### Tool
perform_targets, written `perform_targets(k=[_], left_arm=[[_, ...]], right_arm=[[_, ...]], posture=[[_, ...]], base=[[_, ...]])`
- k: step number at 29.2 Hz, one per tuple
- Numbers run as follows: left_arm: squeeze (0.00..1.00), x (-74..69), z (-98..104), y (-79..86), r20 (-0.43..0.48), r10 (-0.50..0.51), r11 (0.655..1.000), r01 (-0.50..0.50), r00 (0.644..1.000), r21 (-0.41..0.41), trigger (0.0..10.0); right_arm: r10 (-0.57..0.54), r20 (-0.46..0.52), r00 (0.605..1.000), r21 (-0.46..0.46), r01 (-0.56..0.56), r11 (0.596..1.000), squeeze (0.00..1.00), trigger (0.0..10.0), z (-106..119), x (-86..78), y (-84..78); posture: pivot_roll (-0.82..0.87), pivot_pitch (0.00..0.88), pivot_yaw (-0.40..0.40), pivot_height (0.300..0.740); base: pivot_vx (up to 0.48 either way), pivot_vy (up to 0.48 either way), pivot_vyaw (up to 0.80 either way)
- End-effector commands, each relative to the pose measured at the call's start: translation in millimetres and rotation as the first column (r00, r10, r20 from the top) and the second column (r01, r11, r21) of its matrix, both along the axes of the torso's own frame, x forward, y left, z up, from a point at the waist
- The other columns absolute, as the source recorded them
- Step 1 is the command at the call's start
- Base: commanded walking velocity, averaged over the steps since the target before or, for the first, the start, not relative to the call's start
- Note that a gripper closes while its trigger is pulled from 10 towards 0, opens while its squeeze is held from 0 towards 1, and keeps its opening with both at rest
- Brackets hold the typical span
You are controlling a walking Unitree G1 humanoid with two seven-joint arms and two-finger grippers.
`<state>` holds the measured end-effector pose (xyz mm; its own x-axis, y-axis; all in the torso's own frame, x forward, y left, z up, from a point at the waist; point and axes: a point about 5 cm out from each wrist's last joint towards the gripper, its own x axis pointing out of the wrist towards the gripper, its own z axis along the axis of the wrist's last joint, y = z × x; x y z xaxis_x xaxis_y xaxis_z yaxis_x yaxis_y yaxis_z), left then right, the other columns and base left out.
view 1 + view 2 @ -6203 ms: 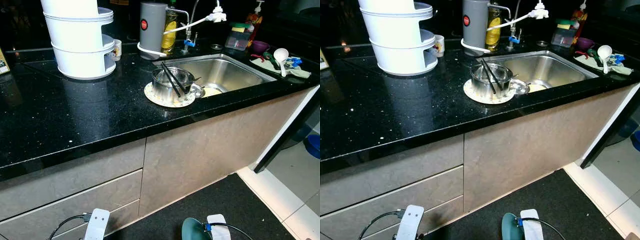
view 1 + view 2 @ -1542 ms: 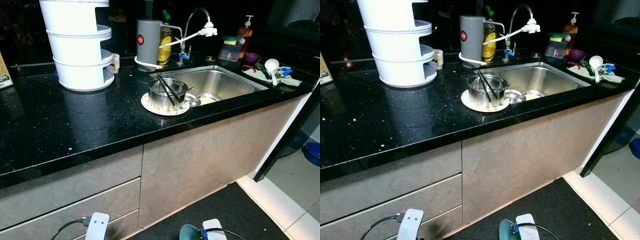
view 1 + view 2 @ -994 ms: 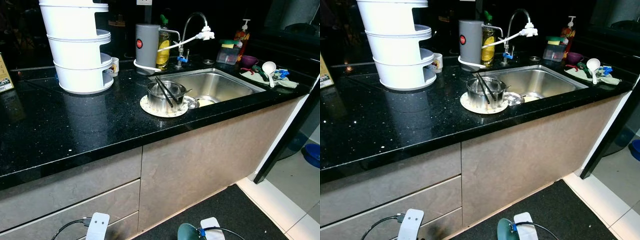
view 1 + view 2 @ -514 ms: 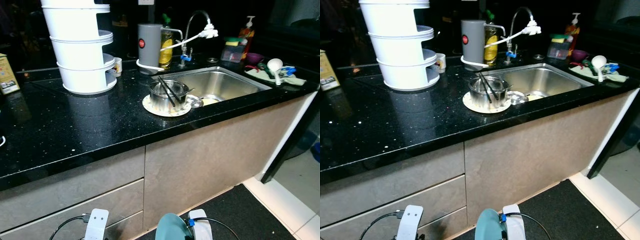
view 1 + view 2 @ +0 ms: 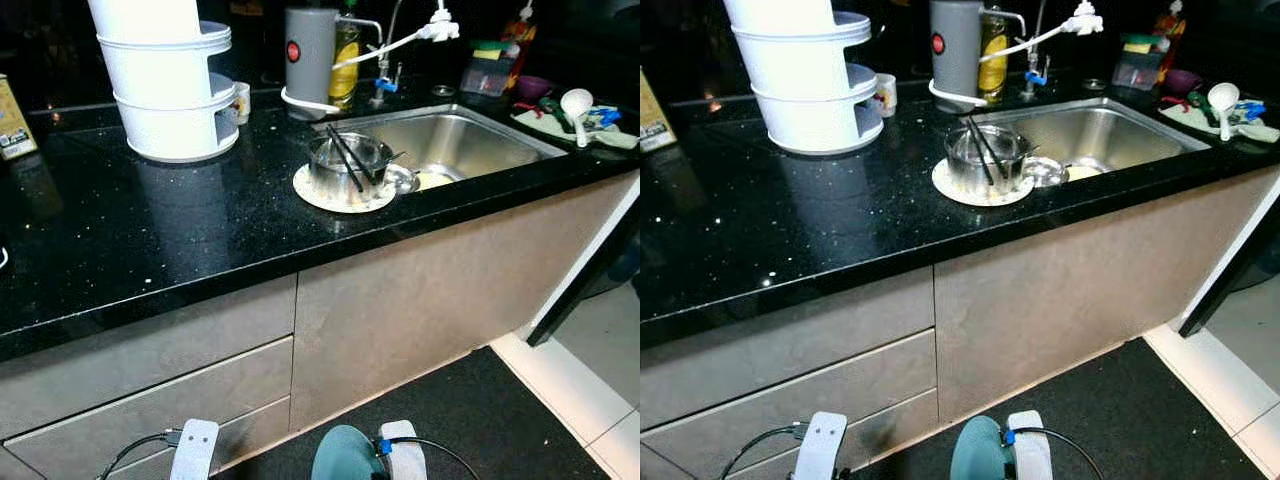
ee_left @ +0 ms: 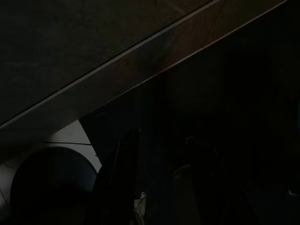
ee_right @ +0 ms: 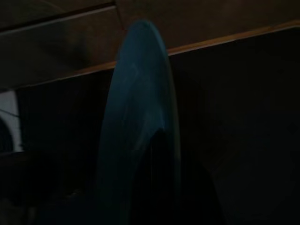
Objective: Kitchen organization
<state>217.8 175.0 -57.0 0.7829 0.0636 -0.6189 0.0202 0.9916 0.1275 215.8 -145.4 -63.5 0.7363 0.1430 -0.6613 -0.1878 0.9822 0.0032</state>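
Note:
My right gripper [image 7: 161, 187] is shut on a teal plate [image 7: 140, 126], held edge-on low in front of the grey drawers [image 5: 150, 390]; the plate [image 5: 345, 455] and the white right wrist [image 5: 402, 452] show by the bottom edge of the left eye view. My left gripper [image 6: 159, 187] hangs idle in the shade, its two fingers apart with nothing between them. On the black counter [image 5: 150, 240], a steel pot [image 5: 345, 165] with black chopsticks stands on a round plate [image 5: 318, 192] beside the steel sink [image 5: 480, 140].
A white tiered rack [image 5: 170, 90] stands at the back left, a grey canister [image 5: 308, 50] and yellow bottle [image 5: 346, 60] behind the pot. A white ladle [image 5: 578, 105] lies right of the sink. A dark mat [image 5: 480, 420] covers the floor below.
The whole view has tilted down and shifted. The teal plate and right wrist have moved left along the bottom edge. The things on the counter have not moved.

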Motion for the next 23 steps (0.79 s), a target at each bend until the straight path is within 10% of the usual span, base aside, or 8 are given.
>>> perform_targets(k=[1, 17, 23], left_arm=[[0.0, -4.5, -2.8, -0.9, -0.016, -0.015, 1.0, 0.015, 1.0, -0.005, 10.0], [0.0, -3.0, -0.5, -2.2, 0.008, -0.032, 0.999, 0.032, 0.999, 0.013, 10.0], [0.0, -1.7, -0.1, -4.8, 0.008, -0.037, 0.999, 0.037, 0.999, 0.009, 10.0]], right_arm=[[-0.01, -0.017, 1.0, -0.092, 0.008, 0.996, 0.0, 10.0, -4.9, -9.5, -17.8], [0.056, 0.068, 0.996, -0.264, -0.036, 0.964, 0.0, 10.0, 2.1, -3.6, -29.9], [0.253, -0.007, 0.967, -0.438, -0.23, 0.869, 0.0, 10.0, -3.7, -10.9, -29.0]], posture=[[-0.02, 0.174, -0.046, 0.74], [-0.02, 0.174, -0.054, 0.74], [-0.03, 0.166, -0.056, 0.74]], base=[[0.0, 0.0, 0.0], [0.0, 0.0, 0.0], [0.0, 0.0, 0.0]])
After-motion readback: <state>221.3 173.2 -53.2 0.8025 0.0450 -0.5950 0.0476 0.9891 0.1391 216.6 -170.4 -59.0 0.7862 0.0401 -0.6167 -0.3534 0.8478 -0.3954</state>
